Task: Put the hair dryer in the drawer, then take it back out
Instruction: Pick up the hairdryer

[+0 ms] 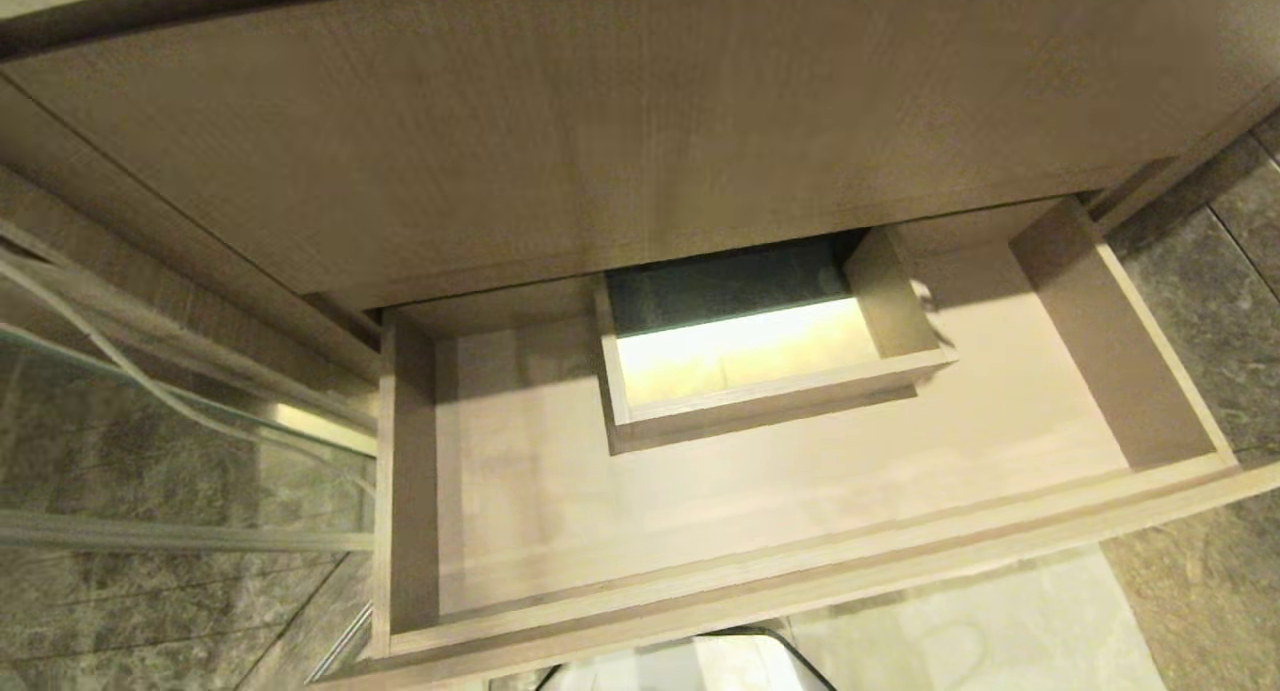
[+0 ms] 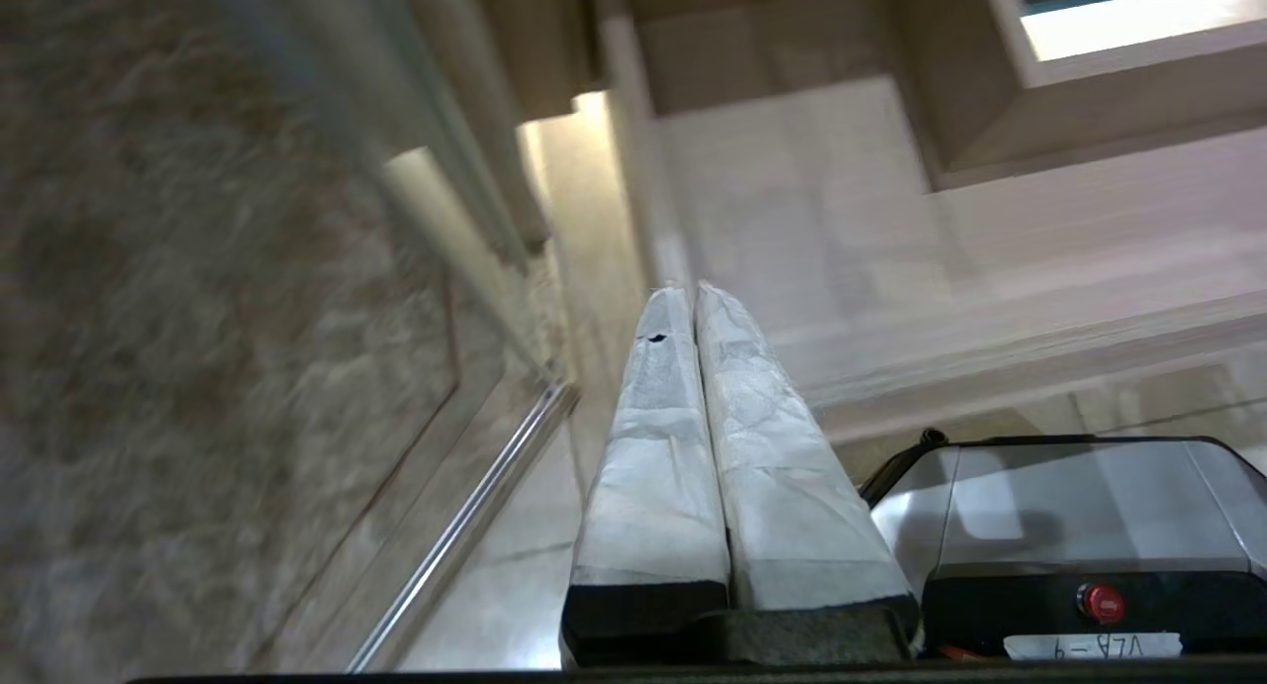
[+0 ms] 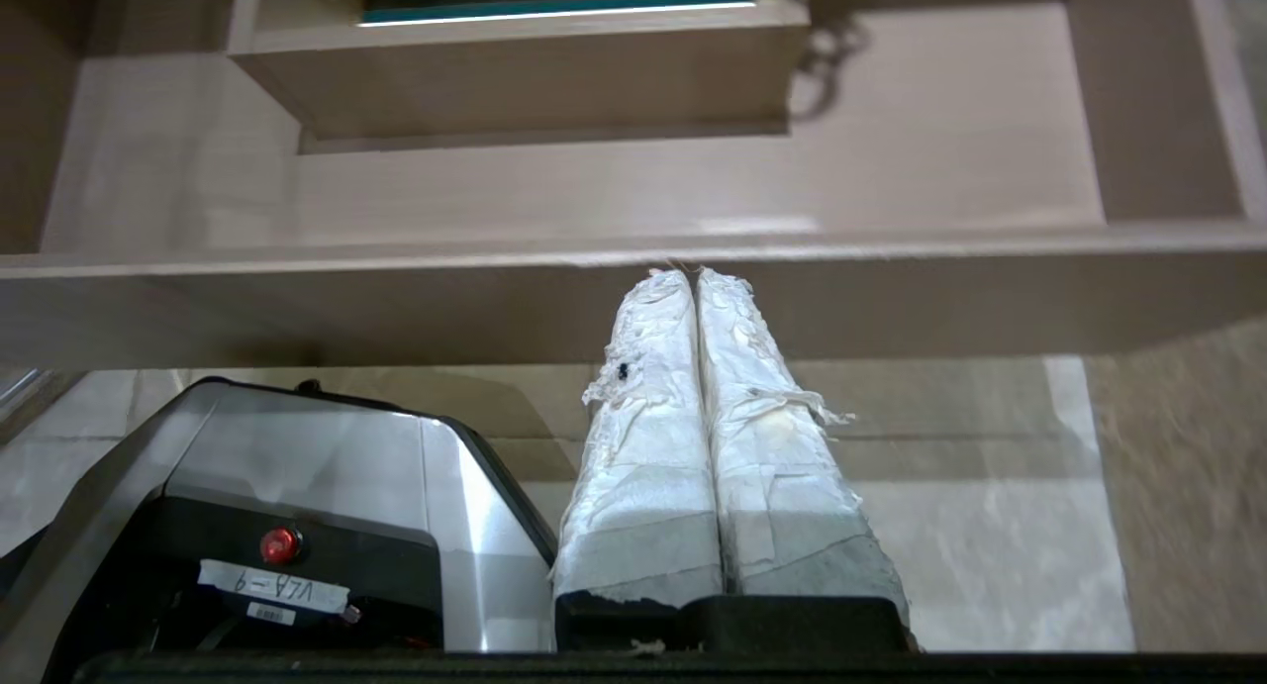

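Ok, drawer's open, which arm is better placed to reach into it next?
Right, probably. The right tool, shut, faces the drawer front with open floor beyond. The left tool, also shut, sits at its left corner beside a glass panel. No hair dryer is in view.

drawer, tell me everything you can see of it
The drawer is pulled out from under a taller wood-grain panel. It is wide and shallow, of light-brown wood-grain board, with a low flat front that has no handle. At mid-back a boxed rectangular cutout rises from the floor, lit pale yellow inside. No hair dryer lies in it; a dark shadow of a cord shows beside the cutout. Nothing touches the drawer.
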